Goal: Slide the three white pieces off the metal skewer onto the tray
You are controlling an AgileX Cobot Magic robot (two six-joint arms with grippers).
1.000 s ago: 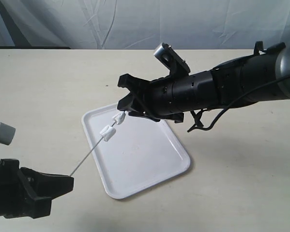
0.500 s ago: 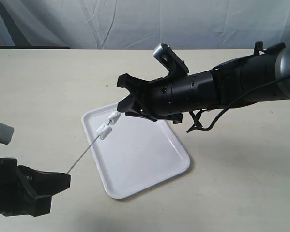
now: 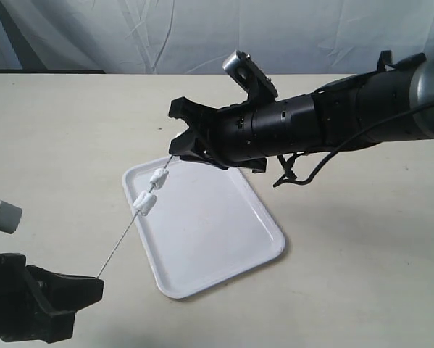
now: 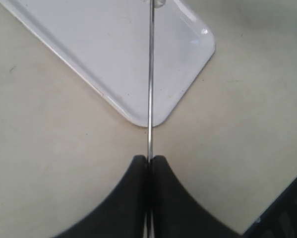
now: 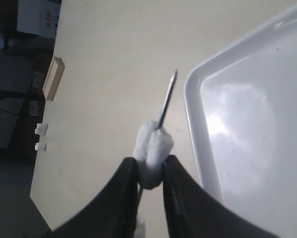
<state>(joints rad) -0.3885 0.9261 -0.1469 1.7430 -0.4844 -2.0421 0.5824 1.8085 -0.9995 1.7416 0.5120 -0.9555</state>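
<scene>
The metal skewer (image 3: 122, 243) slants up from my left gripper (image 3: 99, 280), which is shut on its lower end near the table's front left. The left wrist view shows the black jaws (image 4: 149, 159) pressed together on the skewer (image 4: 150, 74). Two of the white pieces (image 3: 145, 203) (image 3: 159, 177) sit on the rod above the tray's left rim (image 3: 132, 190). The third white piece (image 5: 153, 141) is pinched in my right gripper (image 5: 150, 160), and the skewer's tip (image 5: 167, 101) pokes out past it. In the exterior view my right gripper (image 3: 176, 151) hovers over the tray's far left corner.
The glossy white tray (image 3: 217, 232) lies at an angle mid-table on a beige top. My right arm (image 3: 325, 127) stretches across from the right, above the tray's far edge. A small wooden block (image 5: 53, 77) shows at the table edge in the right wrist view.
My right gripper has moved left with the skewer's top end. My left gripper has sunk lower and slightly left, so the rod stands steeper. The two free pieces shifted left.
</scene>
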